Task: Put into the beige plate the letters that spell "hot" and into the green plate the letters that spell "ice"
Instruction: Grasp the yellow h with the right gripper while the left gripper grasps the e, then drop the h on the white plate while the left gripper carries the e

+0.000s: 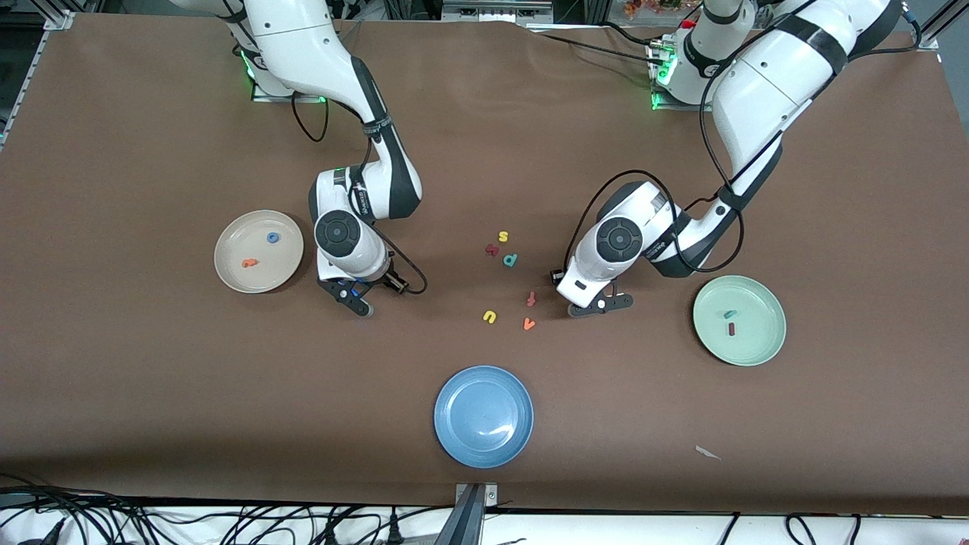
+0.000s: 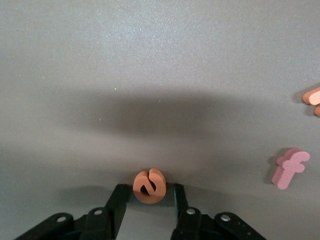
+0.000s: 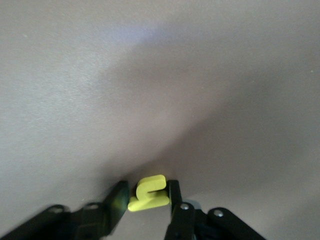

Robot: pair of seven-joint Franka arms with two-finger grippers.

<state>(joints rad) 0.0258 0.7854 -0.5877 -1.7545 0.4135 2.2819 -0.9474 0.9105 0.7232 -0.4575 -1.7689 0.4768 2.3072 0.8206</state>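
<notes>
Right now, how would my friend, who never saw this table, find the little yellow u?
Start at the blue plate, the plate nearest the front camera. Just farther from the camera than it lie loose letters, and the yellow u sits beside the orange v, toward the right arm's end. The yellow s lies much farther from the plate.

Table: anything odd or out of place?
One pale scrap lies on the table, nearer the front camera than the green plate; it looks like litter, not a letter. Otherwise tidy: both grippers are low over the table, the left gripper closing on the orange e, the right gripper the yellow h.
</notes>
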